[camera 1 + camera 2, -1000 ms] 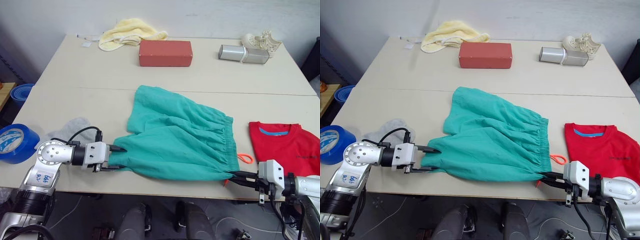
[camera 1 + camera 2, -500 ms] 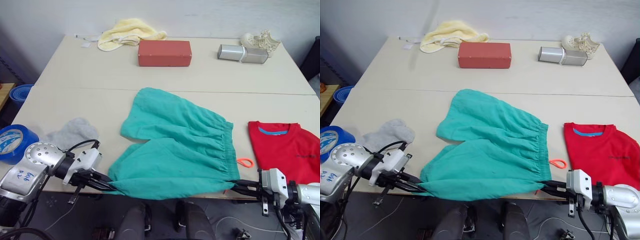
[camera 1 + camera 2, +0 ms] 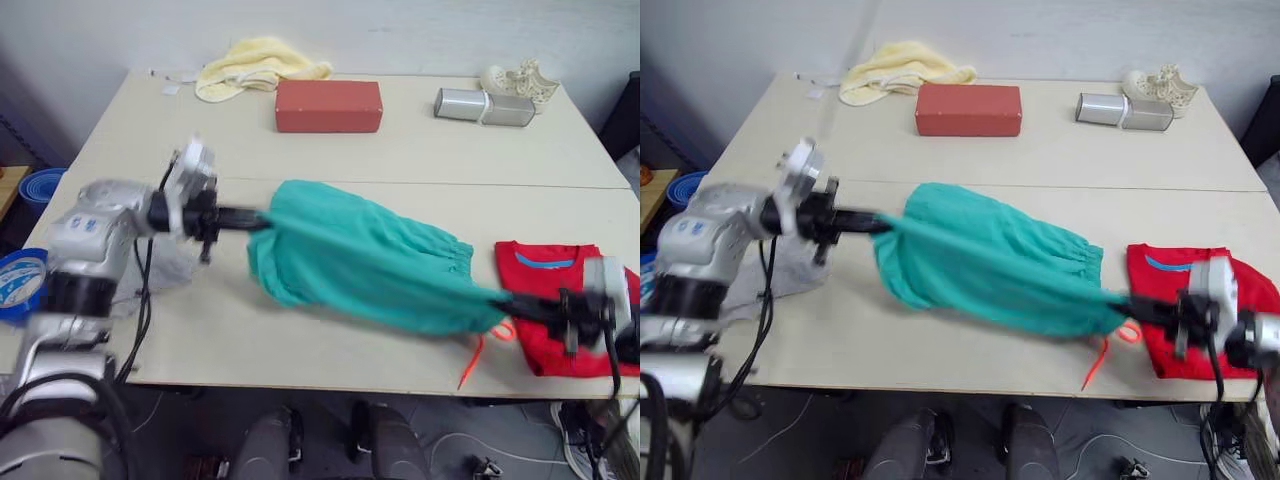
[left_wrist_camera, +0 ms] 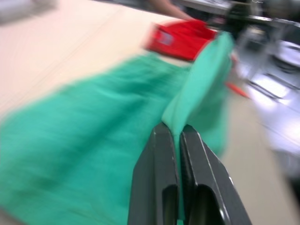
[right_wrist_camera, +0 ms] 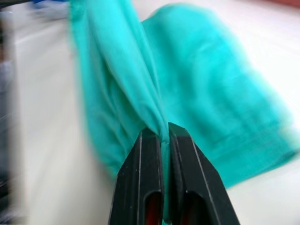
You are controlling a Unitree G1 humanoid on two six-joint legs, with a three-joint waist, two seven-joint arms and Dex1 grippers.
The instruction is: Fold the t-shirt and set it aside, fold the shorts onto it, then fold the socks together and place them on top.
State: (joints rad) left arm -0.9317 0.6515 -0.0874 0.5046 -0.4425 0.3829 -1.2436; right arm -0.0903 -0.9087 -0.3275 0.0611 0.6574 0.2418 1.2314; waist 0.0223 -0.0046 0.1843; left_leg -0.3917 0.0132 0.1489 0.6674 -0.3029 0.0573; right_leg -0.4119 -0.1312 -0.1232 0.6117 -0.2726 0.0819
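Note:
The teal-green shorts [image 3: 360, 255] hang stretched above the table's middle, held at two ends. My left gripper [image 3: 258, 218] is shut on their left end, and in the left wrist view my fingers [image 4: 161, 173] pinch the fabric. My right gripper [image 3: 512, 305] is shut on the waistband end at the right, beside the orange drawstring [image 3: 478, 355]. The folded red t-shirt [image 3: 545, 290] lies at the table's right front, just behind my right gripper. A grey sock [image 3: 790, 275] lies at the left, partly hidden behind my left arm.
A red block [image 3: 329, 105] and a pale yellow cloth [image 3: 255, 65] sit at the back of the table [image 3: 420, 155]. A silver cylinder [image 3: 485, 106] and a white figurine [image 3: 520, 78] are at the back right. A blue tape roll [image 3: 20, 280] is at the left edge.
Both grippers lifted the shorts' near edge off the table's front and carried it up and away from me. The left gripper rose far back and the right moved up beside the t-shirt.

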